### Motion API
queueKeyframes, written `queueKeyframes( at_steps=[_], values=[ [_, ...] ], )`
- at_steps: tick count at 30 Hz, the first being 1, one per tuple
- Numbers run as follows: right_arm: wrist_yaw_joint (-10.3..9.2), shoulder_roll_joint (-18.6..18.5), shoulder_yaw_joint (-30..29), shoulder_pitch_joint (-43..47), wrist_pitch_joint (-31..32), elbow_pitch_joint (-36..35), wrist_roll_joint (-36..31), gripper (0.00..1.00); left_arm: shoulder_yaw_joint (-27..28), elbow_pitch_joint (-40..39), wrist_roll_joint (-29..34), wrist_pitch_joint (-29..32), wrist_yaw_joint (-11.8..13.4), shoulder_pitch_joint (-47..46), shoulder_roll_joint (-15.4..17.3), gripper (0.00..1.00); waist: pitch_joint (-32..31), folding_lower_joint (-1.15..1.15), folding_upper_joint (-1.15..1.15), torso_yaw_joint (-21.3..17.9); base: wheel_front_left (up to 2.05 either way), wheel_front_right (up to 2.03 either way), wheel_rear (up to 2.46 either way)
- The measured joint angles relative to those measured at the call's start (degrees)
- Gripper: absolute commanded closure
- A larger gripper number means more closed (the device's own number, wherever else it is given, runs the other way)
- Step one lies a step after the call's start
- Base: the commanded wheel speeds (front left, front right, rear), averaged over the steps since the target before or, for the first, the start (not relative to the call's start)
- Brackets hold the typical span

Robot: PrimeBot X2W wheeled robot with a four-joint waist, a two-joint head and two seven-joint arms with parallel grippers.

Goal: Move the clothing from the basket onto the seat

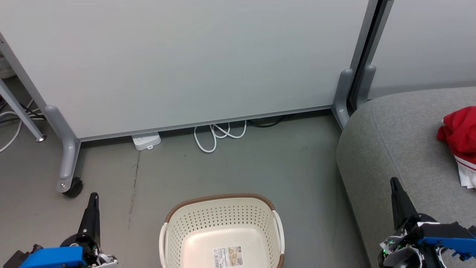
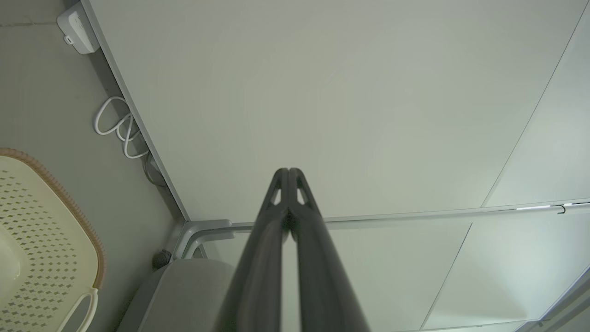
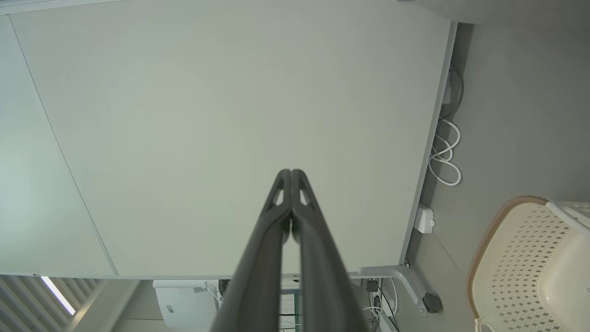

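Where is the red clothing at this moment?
In the head view, the red clothing lies on the grey sofa seat at the right edge, right of the basket.

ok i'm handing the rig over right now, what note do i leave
Left gripper: shut, empty, left of the basket.
Right gripper: shut, empty, by the seat.
Basket: on the floor, nothing in the part that shows.
Clothing: a red heap on the seat, cut off by the head view's right edge.
Done: basket looks cleared.
Left: check the basket's hidden near end, then finish.
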Motion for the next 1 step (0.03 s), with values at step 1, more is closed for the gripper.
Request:
queueKeyframes(
  at_steps=[1],
  values=[
    [0.0,0.01,-0.03,-0.02,0.15,-0.01,0.36,1.0,0.09,-0.02,-0.37,0.15,-0.04,-0.01,0.01,1.0,0.02,0.0,0.0,-0.04,0.0,0.0,0.0]
  ],
)
